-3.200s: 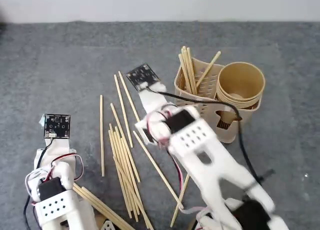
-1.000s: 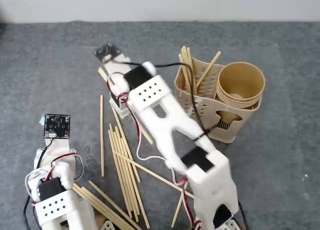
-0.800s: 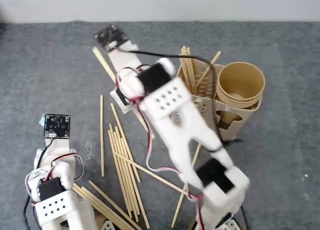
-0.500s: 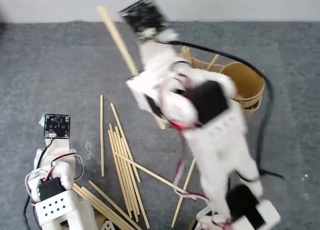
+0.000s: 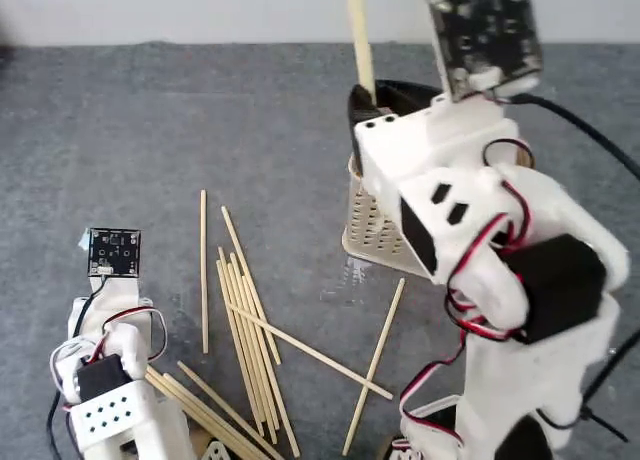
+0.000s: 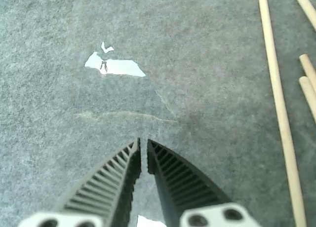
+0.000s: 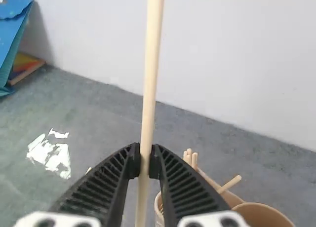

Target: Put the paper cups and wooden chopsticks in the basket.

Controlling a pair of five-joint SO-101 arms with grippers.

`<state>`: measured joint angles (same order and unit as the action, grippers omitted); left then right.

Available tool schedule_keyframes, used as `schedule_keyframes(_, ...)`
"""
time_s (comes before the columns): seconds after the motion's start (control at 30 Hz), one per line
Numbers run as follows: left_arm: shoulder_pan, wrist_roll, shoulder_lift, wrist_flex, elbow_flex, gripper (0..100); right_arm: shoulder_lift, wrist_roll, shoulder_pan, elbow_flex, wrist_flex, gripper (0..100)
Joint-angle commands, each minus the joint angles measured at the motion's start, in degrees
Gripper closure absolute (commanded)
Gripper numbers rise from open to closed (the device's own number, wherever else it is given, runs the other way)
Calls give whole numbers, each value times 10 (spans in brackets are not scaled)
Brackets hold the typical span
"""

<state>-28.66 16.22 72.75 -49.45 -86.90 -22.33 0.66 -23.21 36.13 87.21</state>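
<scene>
**Right pincer grips a chopstick upright above the basket**

And here's the right pincer (image 7: 143,154), clenched tight on a single wooden chopstick (image 7: 150,64), which stands almost vertical against the pale wall (image 7: 247,49). From the high view that same stick shoots straight up past the top edge, with the arm raised high over the basket (image 5: 375,225). Just below the pincer, the wrist view catches the basket's rim, a bundle of chopsticks already standing inside (image 7: 190,160), and the stacked paper cups (image 7: 266,214) nested in the compartment beside them.

Down on the grey worktop (image 5: 150,130), plenty of loose chopsticks (image 5: 245,320) lie scattered in a rough fan between the two arms, some crossing one another, well apart from the basket.

Over on the other side, the left pincer (image 6: 143,144) sits low over the felt, jaws drawn nearly together with nothing between them. A white patch (image 6: 114,65) lies ahead of it, and one long chopstick (image 6: 279,103) runs alongside.
</scene>
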Motion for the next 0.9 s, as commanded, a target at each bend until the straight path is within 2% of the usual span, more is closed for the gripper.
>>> schedule_keyframes(0.0,4,5,5,11,4,974,-33,3,7,14,-8,991)
schedule_keyframes(0.17,4,5,5,11,4,974,-73,4,6,-4,10,991)
schedule_keyframes(0.33,4,5,5,11,4,974,-131,5,7,-118,-25,991)
schedule_keyframes(0.63,4,5,5,11,4,974,-253,34,9,-439,-332,991)
schedule_keyframes(0.87,4,5,5,11,4,974,-272,34,87,-655,-582,991)
